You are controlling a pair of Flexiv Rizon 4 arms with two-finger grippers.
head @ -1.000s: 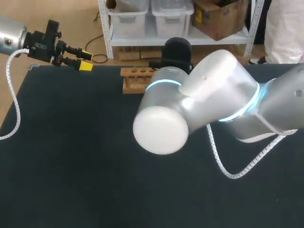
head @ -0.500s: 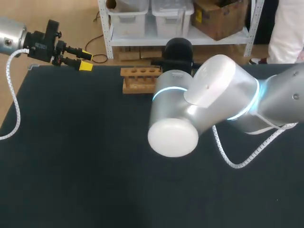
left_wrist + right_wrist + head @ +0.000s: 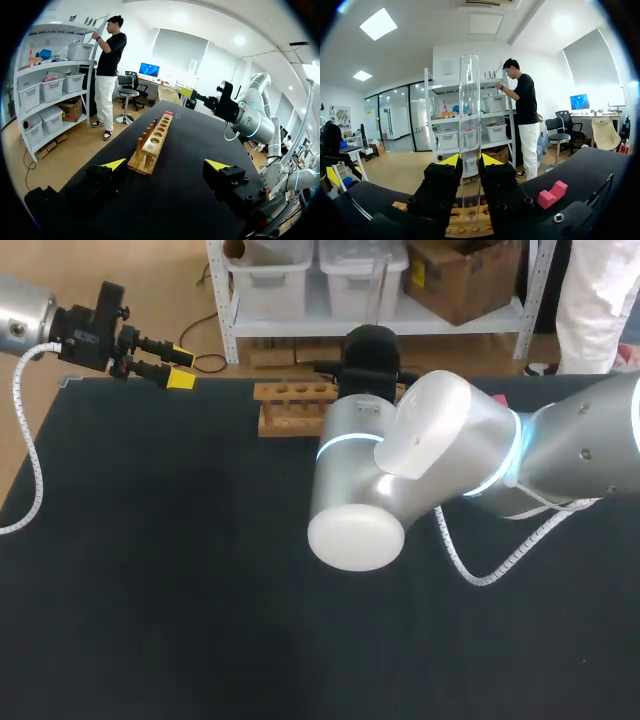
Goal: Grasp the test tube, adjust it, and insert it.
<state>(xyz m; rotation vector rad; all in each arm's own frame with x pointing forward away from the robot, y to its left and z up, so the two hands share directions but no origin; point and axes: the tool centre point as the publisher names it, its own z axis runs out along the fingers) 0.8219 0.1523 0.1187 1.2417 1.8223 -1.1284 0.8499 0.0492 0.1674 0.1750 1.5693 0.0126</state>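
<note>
From above, my right arm [image 3: 420, 455] covers my right claw [image 3: 469, 167] and one end of the light wooden rack with round holes [image 3: 285, 408], and I can hardly pick out the tube there. At my right wrist, the tube's lower end sits low between my black fingers, right over the rack. I cannot tell whether it has entered a hole.

Over the last second my right elbow swung outward over the black table [image 3: 150, 570] and then came a little way back. A corner of the pink block [image 3: 552, 194] now shows past the arm from above. My left arm has not moved.

My right claw pinches the clear glass test tube [image 3: 469, 125] from both sides, near its lower part. The tube stands upright and rises well above the yellow tips. My left claw [image 3: 165, 165] is spread wide and holds nothing. It hangs at the table's far corner, and the rack lies ahead of it, well apart.
</note>
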